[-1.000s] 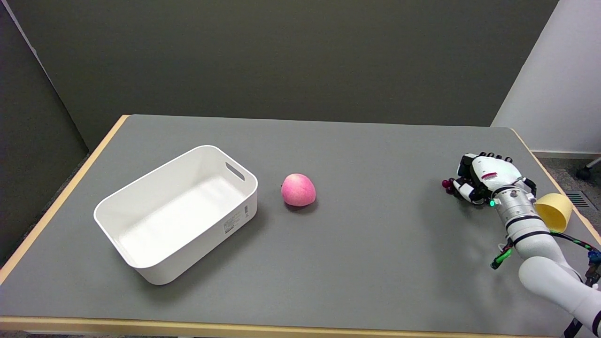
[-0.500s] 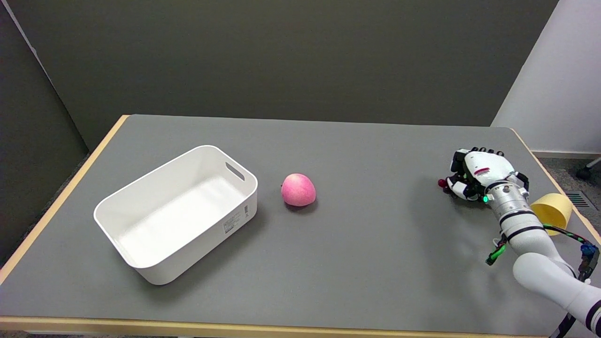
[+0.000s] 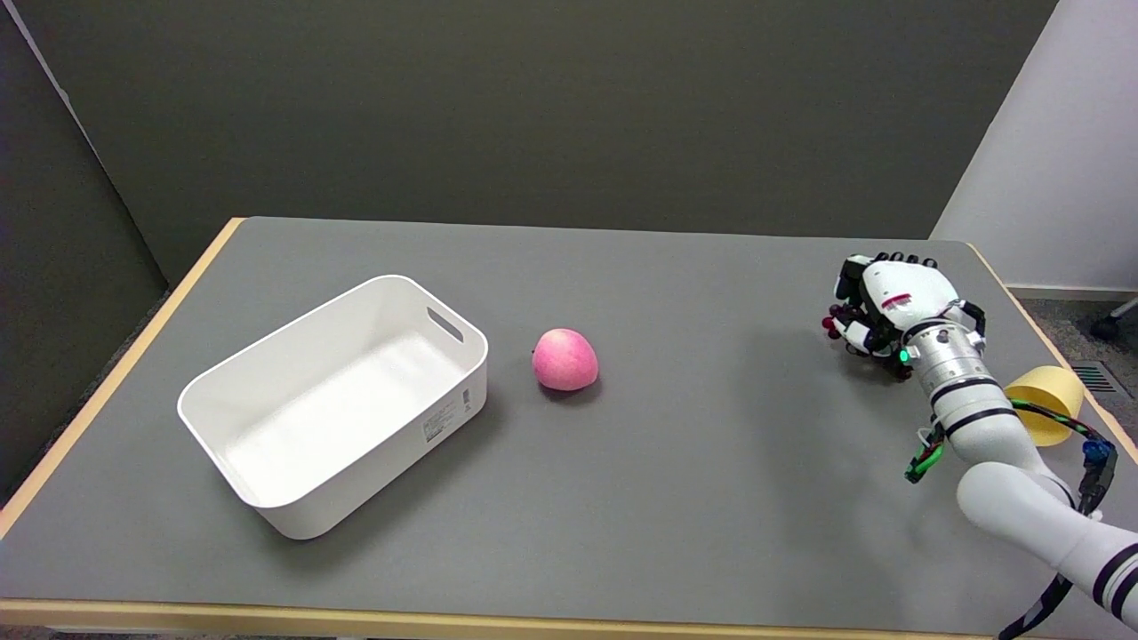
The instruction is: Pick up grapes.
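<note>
Bin (image 3: 338,404): white, just left of the peach, small side label too small to read.
Peach (image 3: 564,359): pink, mid-table, bare grey table (image 3: 711,444) all round.
Grapes (image 3: 832,324): dark, right of the peach, in my curled fingers.
My right hand (image 3: 880,307): closed around the grapes, near the table's right edge.
Yellow cup (image 3: 1049,404): far right of the peach, by that edge.

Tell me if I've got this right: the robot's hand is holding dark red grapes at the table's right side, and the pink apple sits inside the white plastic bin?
Not quite. The head view shows the pink apple on the grey table, just right of the white plastic bin, not inside it. The rest holds: the right hand grips the dark red grapes at the table's right side.
</note>
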Controlling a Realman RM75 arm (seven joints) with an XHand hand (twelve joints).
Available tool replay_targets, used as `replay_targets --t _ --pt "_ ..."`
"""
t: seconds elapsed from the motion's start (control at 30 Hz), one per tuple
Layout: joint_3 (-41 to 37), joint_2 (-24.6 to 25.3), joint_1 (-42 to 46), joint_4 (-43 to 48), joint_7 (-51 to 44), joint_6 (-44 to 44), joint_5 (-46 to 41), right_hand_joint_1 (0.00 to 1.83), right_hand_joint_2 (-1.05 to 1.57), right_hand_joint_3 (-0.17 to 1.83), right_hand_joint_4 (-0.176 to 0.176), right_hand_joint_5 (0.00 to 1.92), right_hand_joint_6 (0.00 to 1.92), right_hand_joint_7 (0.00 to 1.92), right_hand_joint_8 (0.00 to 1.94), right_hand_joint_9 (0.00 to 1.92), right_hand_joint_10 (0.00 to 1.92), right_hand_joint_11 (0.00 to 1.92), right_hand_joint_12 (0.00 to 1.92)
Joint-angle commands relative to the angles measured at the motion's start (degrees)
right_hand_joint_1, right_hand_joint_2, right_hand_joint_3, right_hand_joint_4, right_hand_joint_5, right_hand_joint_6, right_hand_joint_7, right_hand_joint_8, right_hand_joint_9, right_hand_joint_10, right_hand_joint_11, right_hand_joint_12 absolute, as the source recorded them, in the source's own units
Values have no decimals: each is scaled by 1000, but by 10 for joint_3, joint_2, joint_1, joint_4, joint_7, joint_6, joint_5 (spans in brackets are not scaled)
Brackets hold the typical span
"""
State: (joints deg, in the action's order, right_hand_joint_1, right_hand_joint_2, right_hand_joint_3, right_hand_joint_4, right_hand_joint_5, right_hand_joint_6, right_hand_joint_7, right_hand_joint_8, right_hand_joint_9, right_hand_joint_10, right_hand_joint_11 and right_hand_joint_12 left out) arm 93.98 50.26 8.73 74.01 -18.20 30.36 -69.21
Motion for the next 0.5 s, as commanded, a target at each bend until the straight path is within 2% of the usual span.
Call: replay_targets --t 0.03,0.27,0.5 --pt "7 4 -31 15 0 1 12 1347 1137 208 -176 556 1480 826 1353 762 1521 762 1921" --pt "6 4 -34 46 0 4 34 1347 1134 213 -176 559 1478 827 1351 765 1520 761 1921" --pt "7 -1 -34 119 0 5 116 1347 1133 215 -176 559 1477 828 1350 765 1520 763 1921"
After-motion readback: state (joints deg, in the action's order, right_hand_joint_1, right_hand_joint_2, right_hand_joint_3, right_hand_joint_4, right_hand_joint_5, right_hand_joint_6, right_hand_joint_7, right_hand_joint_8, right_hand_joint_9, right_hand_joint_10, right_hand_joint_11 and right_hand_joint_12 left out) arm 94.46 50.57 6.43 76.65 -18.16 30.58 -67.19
